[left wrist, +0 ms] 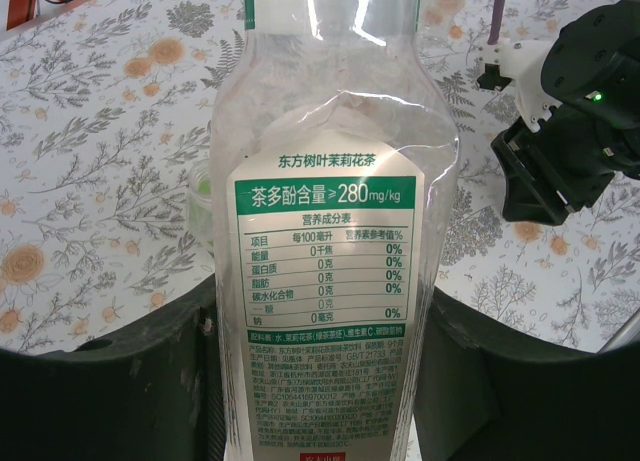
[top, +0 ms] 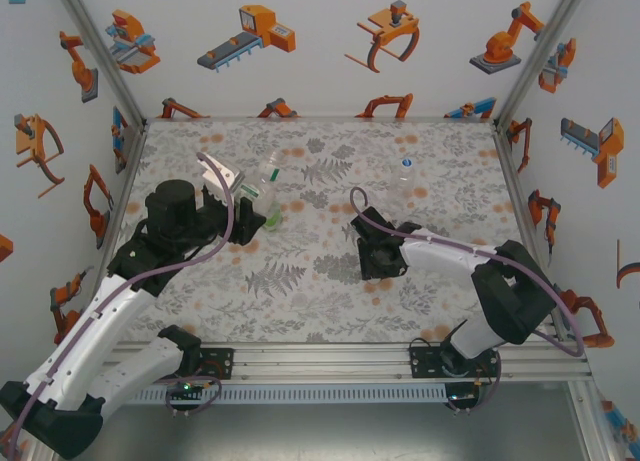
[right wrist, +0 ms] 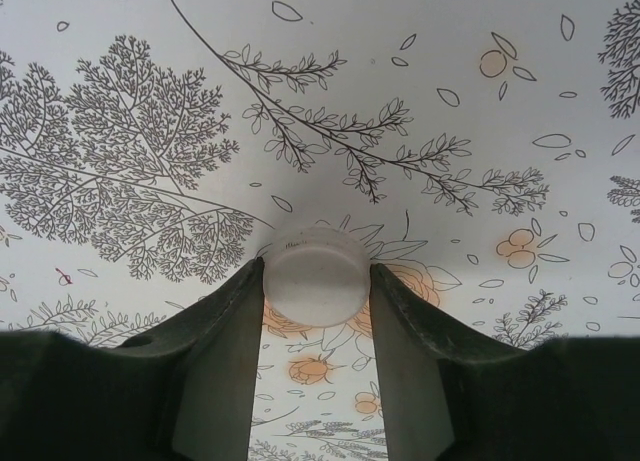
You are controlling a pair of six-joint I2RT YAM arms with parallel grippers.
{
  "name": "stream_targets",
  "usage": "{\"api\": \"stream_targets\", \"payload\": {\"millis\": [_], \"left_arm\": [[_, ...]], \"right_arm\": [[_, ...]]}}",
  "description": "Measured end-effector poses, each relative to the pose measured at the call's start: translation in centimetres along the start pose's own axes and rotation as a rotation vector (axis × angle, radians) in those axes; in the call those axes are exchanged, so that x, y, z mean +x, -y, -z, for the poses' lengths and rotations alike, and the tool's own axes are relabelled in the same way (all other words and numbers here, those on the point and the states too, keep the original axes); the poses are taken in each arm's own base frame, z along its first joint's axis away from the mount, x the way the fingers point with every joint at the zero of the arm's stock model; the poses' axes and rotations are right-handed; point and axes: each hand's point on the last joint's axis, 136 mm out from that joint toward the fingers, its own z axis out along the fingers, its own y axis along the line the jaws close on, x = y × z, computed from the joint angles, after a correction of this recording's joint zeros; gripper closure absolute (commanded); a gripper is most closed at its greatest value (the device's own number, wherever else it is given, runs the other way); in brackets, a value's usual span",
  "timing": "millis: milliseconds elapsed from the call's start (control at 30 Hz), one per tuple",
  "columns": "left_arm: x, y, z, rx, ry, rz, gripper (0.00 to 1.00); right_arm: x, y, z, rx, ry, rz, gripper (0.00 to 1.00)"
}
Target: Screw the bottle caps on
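Labelled bottle in left gripper; right gripper pinches cap (white).

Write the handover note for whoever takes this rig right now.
Left gripper: shut on the labelled bottle, left of centre.
Right gripper: shut on a white cap lying on the table.
Green-tinted bottle sits close beside the labelled one; clear bottle stands further back on the right.
Done: bottle and cap each gripped.
Left: bring the cap to the bottle and screw it on. Whether the others are capped cannot be told.
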Motion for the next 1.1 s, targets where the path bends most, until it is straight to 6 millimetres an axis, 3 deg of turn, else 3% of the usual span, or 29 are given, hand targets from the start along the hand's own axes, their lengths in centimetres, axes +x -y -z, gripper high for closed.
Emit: {"api": "stream_targets", "payload": {"millis": [300, 567, 767, 933, 1100], "left_arm": [[1.6, 0.3, -1.4, 0.03, -0.07, -0.015, 0.96], [4.1, 1.6, -2.5, 0.132, -0.174, -0.091, 0.94], [4.8, 3.3, -2.4, 0.252, -0.207, -0.205, 0.94], [4.7, 4.6, -1.9, 0.35, -0.192, -0.326, 0.93], [5.1, 5.6, -1.7, 0.427, -0.175, -0.418, 0.93]], "right_arm": [[-1.0, -0.2, 0.9, 0.0, 0.023, 0.033, 0.69], [-4.1, -2.0, 5.3, -0.1, 0.168, 0.112, 0.72], [-6.3, -4.1, 10.5, -0.239, 0.344, 0.236, 0.77], [-7.5, -6.5, 16.9, -0.402, 0.551, 0.399, 0.82], [-7.1, -8.5, 23.4, -0.559, 0.76, 0.583, 0.84]]}}
